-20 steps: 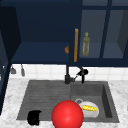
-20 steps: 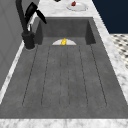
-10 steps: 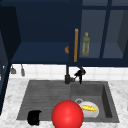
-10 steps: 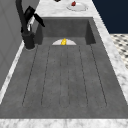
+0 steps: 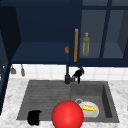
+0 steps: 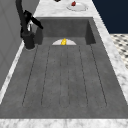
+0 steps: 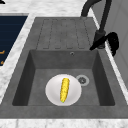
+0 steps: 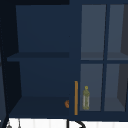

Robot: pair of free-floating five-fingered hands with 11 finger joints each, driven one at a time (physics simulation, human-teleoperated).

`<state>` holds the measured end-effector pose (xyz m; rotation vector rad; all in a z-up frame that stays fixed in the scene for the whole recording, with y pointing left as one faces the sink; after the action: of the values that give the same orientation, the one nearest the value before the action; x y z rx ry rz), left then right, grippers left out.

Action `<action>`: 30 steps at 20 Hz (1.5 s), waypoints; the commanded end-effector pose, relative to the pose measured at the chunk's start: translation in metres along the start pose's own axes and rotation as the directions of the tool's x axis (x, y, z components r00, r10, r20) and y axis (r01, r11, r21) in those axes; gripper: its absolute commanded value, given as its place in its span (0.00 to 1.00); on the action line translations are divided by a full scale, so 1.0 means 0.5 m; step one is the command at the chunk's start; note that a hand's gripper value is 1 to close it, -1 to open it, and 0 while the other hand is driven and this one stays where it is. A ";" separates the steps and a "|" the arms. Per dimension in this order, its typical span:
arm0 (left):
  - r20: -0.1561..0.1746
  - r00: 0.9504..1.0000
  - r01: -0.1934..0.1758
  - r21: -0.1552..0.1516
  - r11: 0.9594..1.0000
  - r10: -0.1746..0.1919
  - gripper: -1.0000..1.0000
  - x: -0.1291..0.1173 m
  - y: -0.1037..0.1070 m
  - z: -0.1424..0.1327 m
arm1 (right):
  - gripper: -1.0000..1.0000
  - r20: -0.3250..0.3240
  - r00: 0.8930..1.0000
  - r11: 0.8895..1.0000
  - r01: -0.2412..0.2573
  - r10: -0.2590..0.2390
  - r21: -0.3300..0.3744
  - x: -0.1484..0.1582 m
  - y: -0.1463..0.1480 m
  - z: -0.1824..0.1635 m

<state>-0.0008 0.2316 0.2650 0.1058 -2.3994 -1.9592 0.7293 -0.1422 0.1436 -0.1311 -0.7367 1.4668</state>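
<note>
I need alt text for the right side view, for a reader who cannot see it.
A black hand is at the lever of the black faucet beside a grey sink. In the basin, a corn cob lies on a white plate near the drain.

Corn on plate, in sink basin.

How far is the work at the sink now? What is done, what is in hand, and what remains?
Done: the corn lies on the plate in the basin. In hand: the right hand is at the lever of the faucet; I cannot tell whether it grips it. Left: no water is visible, so the lever seems not yet turned. The left hand hangs at the sink's front left.
</note>
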 end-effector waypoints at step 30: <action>0.000 1.000 0.000 0.000 1.000 0.000 0.50 0.000 0.000 0.000 | 0.00 -0.249 0.959 0.989 -0.121 0.138 0.084 0.061 0.011 -0.035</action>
<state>-0.0008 0.2316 0.2650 0.1058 -2.3994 -1.9592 0.7315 -0.1229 0.1442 -0.2387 -0.4720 1.5609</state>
